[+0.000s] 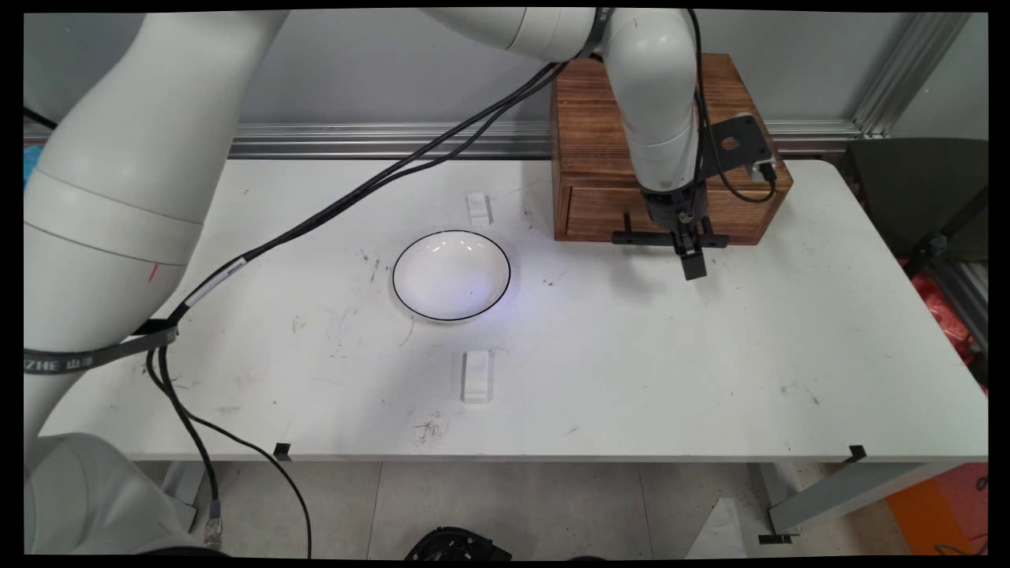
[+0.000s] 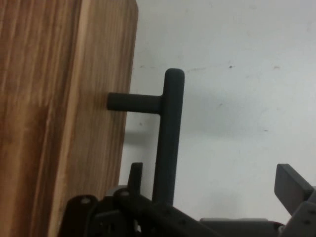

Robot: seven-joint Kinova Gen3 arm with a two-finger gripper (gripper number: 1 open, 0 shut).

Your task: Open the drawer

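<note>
A brown wooden box [image 1: 588, 118] stands at the table's back right, with a drawer [image 1: 596, 213] in its front. A black bar handle [image 1: 635, 237] sticks out from the drawer front. My black gripper [image 1: 691, 254] hangs down right at this handle, near its right half. In the hand view the handle [image 2: 168, 133] runs upright on its post from the wood face [image 2: 64, 123]. It lies between my fingers, close to the left fingertip [image 2: 136, 171] and far from the right one [image 2: 290, 181]. The gripper [image 2: 213, 176] is open and not clamped on the bar.
A white bowl with a thin black rim [image 1: 451, 276] sits mid-table, left of the box. Two small white blocks lie on the table, one behind the bowl [image 1: 478, 209] and one in front [image 1: 476, 376]. Black cables [image 1: 347, 201] hang across the left half.
</note>
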